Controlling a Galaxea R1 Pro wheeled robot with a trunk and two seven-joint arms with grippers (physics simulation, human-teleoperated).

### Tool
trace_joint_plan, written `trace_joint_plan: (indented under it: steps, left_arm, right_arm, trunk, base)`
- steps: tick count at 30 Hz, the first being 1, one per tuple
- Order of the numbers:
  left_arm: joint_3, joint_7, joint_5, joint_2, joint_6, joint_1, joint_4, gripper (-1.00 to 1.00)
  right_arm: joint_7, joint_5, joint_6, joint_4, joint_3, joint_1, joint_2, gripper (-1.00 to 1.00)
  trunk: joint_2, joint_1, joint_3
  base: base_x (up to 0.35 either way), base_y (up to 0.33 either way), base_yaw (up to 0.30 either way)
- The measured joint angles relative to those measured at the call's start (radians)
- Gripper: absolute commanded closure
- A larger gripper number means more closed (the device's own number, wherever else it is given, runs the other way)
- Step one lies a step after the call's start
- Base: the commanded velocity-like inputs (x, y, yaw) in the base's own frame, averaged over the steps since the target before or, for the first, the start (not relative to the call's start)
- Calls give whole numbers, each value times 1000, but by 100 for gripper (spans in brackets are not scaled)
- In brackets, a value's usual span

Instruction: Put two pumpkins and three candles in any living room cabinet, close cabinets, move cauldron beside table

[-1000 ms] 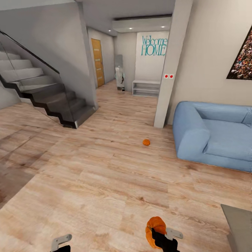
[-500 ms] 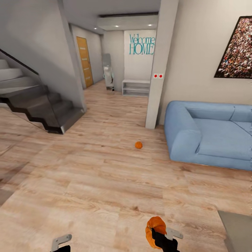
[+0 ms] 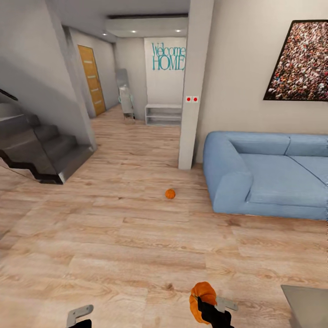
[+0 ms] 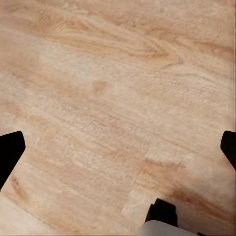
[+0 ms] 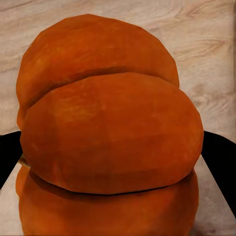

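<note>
An orange ribbed pumpkin [image 3: 203,298] is held low at the front of the head view, with my right gripper [image 3: 214,310] shut on it. In the right wrist view that pumpkin [image 5: 110,132] bulges between the dark fingers [image 5: 9,155]. A second small pumpkin [image 3: 170,193] lies on the wood floor ahead, near the pillar and the sofa's left end. My left gripper [image 3: 79,315] hangs at the lower left, open, with bare floor between its fingertips [image 4: 10,152]. A grey table [image 3: 307,303] corner shows at the lower right. Candles, cabinet and cauldron are out of view.
A blue sofa [image 3: 269,175] stands against the right wall. A white pillar [image 3: 191,91] rises left of it. Dark stairs [image 3: 38,150] are at the left, with a hallway, a wooden door [image 3: 91,79] and a low white shelf [image 3: 163,114] beyond. Wood floor [image 3: 114,237] stretches ahead.
The whole view has swung to the right, so stairs, pillar and sofa slid left in the picture. The right gripper still holds the pumpkin; neither arm has moved in the frame.
</note>
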Motion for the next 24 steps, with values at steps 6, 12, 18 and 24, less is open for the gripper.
trace_joint_plan:
  steps: [6, 12, 18, 24]
  left_arm:
    - [0, 0, 0, 0, 0, 0, 0, -100]
    - [0, 0, 0, -1, -1, 0, 0, -100]
    - [0, 0, 0, -1, 0, 0, 0, -100]
    - [-1, 0, 0, -1, 0, 0, 0, -100]
  right_arm:
    - [0, 0, 0, 0, 0, 0, 0, 100]
    - [0, 0, 0, 0, 0, 0, 0, 100]
    - [0, 0, 0, 0, 0, -1, 0, 100]
    - [0, 3, 0, 0, 0, 0, -1, 100]
  trunk:
    - [0, 0, 0]
    - [0, 0, 0]
    - [0, 0, 0]
    - [0, 0, 0]
  base:
    - [330, 0, -177]
    - [330, 0, -158]
    - [330, 0, -83]
    - [330, 0, -15]
